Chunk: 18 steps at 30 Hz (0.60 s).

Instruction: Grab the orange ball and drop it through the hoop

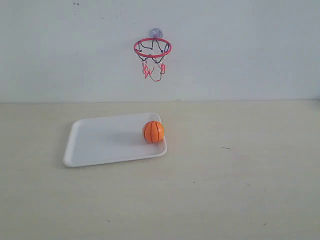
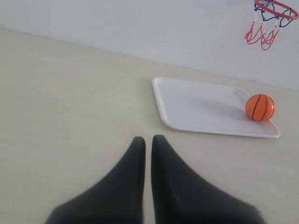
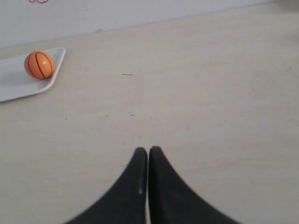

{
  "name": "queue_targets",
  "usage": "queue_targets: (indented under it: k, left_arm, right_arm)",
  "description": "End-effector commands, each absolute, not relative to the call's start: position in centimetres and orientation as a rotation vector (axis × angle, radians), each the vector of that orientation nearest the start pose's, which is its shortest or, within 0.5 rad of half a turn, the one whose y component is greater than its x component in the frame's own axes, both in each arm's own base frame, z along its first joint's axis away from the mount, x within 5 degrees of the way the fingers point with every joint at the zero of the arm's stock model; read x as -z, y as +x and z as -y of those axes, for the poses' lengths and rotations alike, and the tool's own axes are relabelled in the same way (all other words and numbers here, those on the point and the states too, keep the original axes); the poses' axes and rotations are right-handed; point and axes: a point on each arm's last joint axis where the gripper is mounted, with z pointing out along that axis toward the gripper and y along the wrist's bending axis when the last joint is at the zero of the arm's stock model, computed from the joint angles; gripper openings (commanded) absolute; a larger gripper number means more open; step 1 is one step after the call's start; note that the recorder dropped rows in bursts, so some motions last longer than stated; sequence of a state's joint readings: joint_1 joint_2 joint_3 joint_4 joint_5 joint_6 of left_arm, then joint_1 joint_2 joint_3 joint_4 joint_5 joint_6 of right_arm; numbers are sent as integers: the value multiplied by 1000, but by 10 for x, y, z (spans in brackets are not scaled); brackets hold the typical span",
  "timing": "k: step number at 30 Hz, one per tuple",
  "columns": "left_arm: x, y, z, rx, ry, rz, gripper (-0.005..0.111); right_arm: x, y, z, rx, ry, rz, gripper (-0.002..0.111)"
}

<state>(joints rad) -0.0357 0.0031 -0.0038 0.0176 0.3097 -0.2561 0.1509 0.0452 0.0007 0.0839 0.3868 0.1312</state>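
The orange ball [image 1: 153, 132] with black seams rests in the right corner of a white tray [image 1: 95, 145] on the table. It also shows in the left wrist view as the orange ball [image 2: 260, 107] and in the right wrist view as the orange ball [image 3: 39, 65]. The hoop [image 1: 152, 48], red ring and string net, hangs on the back wall by a suction cup, above and behind the ball; the hoop [image 2: 275, 8] is partly cut off in the left wrist view. My left gripper [image 2: 148, 139] is shut and empty, far from the tray. My right gripper [image 3: 147, 150] is shut and empty too. Neither gripper shows in the exterior view.
The pale table [image 1: 240, 165] runs back to a white wall [image 1: 250, 50]. The white tray [image 2: 205, 105] lies left of the table's middle, the tray's corner [image 3: 51, 77] showing in the right wrist view.
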Motion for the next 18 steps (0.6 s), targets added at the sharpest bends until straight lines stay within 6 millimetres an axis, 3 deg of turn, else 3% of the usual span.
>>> queue_targets:
  k: [1,7,16,18]
  left_arm:
    - [-186,54,1,193,-193,-1783,4]
    - [-186,54,1,193,-193,-1783,4]
    - [-186,54,1,193,-193,-1783,4]
    - [-186,54,1,193,-193,-1783,4]
  right_arm:
    - [-181,55,-11,-261,24,-1861,0]
    - [-208,59,-9,-275,36,-1566,0]
    - [-233,56,-7,-293,53,-1276,0]
    - [-246,51,-5,-305,65,-1125,0]
